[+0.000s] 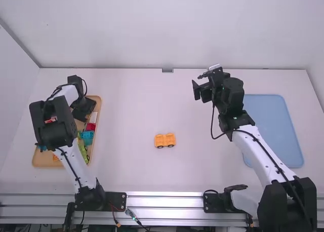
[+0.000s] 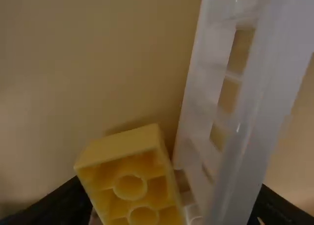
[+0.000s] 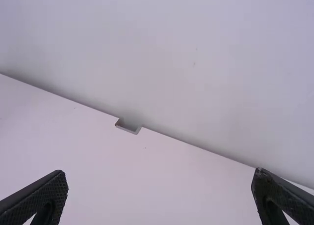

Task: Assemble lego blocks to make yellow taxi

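Note:
In the high view my left gripper [image 1: 82, 110] is low over the wooden tray of blocks [image 1: 98, 101]. From the left wrist, my left gripper [image 2: 172, 203] has its fingers wide apart, with a yellow block [image 2: 131, 185] and a whitish frame-like piece [image 2: 235, 136] between them; the block's hollow underside faces the camera. An orange-yellow block piece with black wheels [image 1: 165, 140] stands mid-table. My right gripper [image 1: 198, 86] is raised over the right-hand part of the table, away from the blocks. Seen from its own wrist, the right gripper [image 3: 160, 198] is open, nothing between its fingers.
Red [image 1: 90, 126], blue [image 1: 86, 137] and green [image 1: 84, 153] blocks lie in the wooden tray, partly under the left arm. A flat light-blue tray [image 1: 276, 133] is at the right, beside the right arm. White walls rise behind the table and at its sides.

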`<state>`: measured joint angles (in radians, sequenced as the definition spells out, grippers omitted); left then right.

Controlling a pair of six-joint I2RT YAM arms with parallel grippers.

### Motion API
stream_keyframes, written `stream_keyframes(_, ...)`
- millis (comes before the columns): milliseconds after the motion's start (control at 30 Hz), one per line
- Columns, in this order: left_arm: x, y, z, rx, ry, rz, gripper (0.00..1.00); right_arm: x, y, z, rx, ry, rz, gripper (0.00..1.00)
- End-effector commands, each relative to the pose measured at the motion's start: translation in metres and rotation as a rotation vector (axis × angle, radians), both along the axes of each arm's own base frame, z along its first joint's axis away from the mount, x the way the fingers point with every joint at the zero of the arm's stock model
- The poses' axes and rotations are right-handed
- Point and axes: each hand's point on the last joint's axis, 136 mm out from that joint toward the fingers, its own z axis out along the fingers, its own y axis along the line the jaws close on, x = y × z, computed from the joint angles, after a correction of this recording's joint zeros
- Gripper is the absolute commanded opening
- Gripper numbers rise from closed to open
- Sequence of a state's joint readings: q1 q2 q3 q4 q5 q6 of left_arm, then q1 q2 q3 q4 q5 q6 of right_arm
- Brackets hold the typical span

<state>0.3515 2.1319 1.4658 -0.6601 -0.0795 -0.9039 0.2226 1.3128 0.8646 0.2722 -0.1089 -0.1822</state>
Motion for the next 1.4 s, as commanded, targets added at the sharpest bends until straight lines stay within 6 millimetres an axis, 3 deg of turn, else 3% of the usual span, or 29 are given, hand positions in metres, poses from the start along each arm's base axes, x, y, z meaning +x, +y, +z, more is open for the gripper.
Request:
stream_keyframes(0,-0.007,-0.005,-0.007,-0.024,0.023,-0.011,0.64,0.005,0.001,0.013,0.014,-0.022,-0.002,0.99)
stream_keyframes(200,-0.006,-0.01,-0.008,-0.054,0.014,-0.014,0.52,0.005,0.001,0.013,0.015,-0.022,-0.002,0.99)
stream_keyframes(333,-0.006,-0.01,-0.008,-0.051,0.014,-0.01,0.51,0.005,0.001,0.013,0.014,-0.022,-0.002,0.99)
stream_keyframes(400,-0.007,-0.01,-0.008,-0.055,0.018,0.0,0.53,0.005,0.001,0.013,0.014,-0.022,-0.002,0.99)
stream_keyframes(467,-0.008,-0.01,-0.008,-0.056,0.02,0.004,0.63,0.005,0.001,0.013,0.014,-0.022,-0.002,0.99)
stream_keyframes(533,-0.008,-0.011,-0.008,-0.059,0.021,0.005,0.68,0.005,0.001,0.013,0.014,-0.021,-0.003,0.99)
stream_keyframes(767,-0.006,-0.017,-0.008,-0.089,0.009,0.011,0.66,0.005,0.001,0.013,0.015,-0.021,-0.003,0.99)
stream_keyframes(1033,-0.006,-0.019,-0.016,-0.1,-0.009,0.046,0.53,0.005,0.001,0.013,0.014,-0.021,-0.002,0.99)
stream_keyframes(1200,-0.007,-0.018,-0.014,-0.102,-0.004,0.037,0.37,0.005,0.001,0.013,0.014,-0.021,-0.003,0.99)
stream_keyframes(1367,0.004,-0.021,-0.005,-0.12,-0.031,-0.054,0.34,0.004,0.003,0.013,0.017,-0.021,0.007,0.99)
